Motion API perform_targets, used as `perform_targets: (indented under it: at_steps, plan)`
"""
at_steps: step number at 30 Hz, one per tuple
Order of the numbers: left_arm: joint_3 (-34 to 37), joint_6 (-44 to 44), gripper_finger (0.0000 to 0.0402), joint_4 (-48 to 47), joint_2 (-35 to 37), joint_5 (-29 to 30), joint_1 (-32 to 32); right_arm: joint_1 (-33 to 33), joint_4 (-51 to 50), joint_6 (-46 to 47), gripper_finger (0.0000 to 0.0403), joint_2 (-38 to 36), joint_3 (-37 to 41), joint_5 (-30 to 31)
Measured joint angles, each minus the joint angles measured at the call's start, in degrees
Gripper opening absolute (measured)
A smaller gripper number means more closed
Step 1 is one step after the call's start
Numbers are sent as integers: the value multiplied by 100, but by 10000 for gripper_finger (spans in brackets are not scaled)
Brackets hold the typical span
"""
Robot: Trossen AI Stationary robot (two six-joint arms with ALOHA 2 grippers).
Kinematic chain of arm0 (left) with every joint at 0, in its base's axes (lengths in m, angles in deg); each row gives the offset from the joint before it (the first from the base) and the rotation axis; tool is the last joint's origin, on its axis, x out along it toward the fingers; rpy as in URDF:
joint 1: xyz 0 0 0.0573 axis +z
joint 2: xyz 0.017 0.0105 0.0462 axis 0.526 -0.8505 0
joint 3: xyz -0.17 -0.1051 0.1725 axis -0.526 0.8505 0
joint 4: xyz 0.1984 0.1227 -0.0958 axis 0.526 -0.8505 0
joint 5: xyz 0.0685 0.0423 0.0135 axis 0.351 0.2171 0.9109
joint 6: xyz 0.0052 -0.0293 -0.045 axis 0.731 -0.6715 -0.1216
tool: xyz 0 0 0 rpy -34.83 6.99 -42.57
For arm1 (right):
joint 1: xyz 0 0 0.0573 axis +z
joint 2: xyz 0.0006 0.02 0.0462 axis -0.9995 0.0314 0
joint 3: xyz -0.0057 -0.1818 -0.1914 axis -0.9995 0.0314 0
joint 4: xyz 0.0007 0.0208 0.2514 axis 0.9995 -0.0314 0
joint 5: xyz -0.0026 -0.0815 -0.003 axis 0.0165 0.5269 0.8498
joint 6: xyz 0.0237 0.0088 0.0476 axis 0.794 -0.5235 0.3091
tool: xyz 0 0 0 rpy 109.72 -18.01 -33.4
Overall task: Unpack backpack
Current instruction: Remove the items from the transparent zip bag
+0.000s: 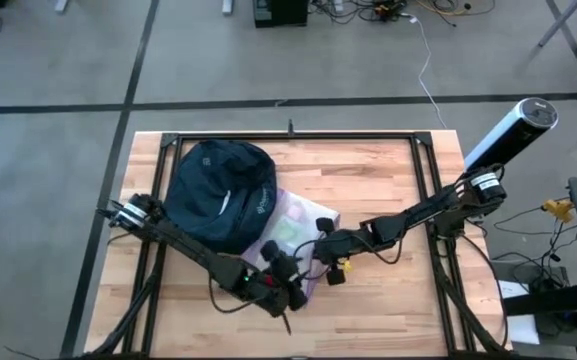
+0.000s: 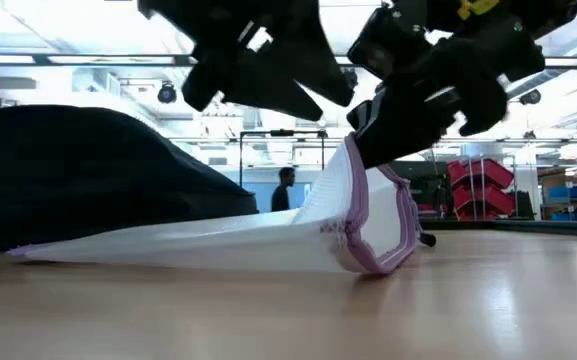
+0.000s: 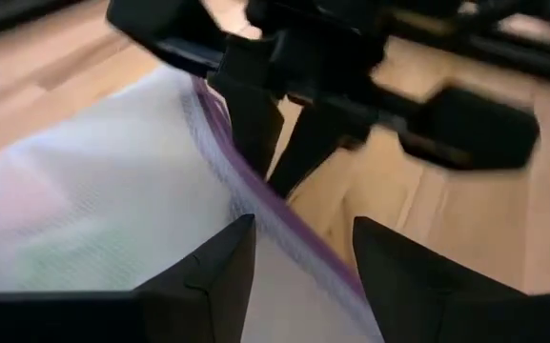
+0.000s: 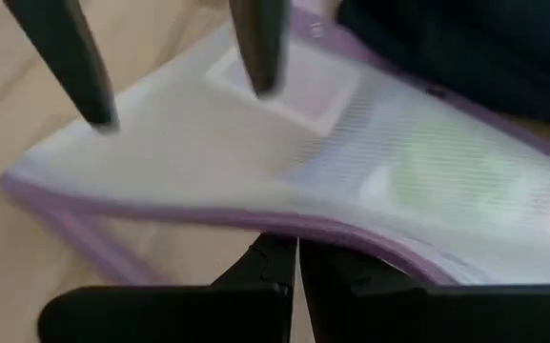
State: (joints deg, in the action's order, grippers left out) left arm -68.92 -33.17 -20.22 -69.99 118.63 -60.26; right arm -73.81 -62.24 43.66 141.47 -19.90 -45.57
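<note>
The dark navy backpack (image 1: 218, 190) lies at the table's far left. Against its near right side lies a clear pouch with a purple edge (image 1: 293, 232), its low end (image 2: 28, 252) flat on the wood by the backpack. My right gripper (image 4: 298, 250) is shut on the pouch's purple edge and holds that side raised. My left gripper (image 3: 298, 257) is open just near of it. Its two fingers (image 3: 227, 272) stand on either side of the same edge. Whether they touch it, I cannot tell. My right gripper pinches the pouch's purple edge (image 4: 332, 232) between its two fingers, coming from the table's right and slanting down. That side of the pouch stands lifted (image 2: 353, 165). The curved purple end below it (image 2: 368, 265) and the far low end rest on the table.
Bare wood (image 1: 388, 300) lies to the right and near side of the pouch. A black frame (image 1: 288, 137) runs around the tabletop. The two arms stand close together over the pouch's near right corner.
</note>
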Motion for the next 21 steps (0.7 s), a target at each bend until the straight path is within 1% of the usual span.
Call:
perform_targets:
  at_steps: [2,4,8,12,15,21]
  plan:
    - [7,-251,185,33,2,-159,73,52,88,12,0,49,-6,263]
    - [18,-291,205,139,-28,-358,120,87,99,-41,0,51,-5,430]
    - [18,-315,257,442,-181,-443,168,99,154,-77,0,51,-54,444]
    - [18,-796,302,419,-396,-455,288,95,67,-137,0,60,-54,383]
    - [18,-1270,316,113,-446,-451,389,98,66,-114,0,68,-55,334]
    - [18,-2027,315,-446,-422,-317,546,149,123,-114,0,58,-85,287]
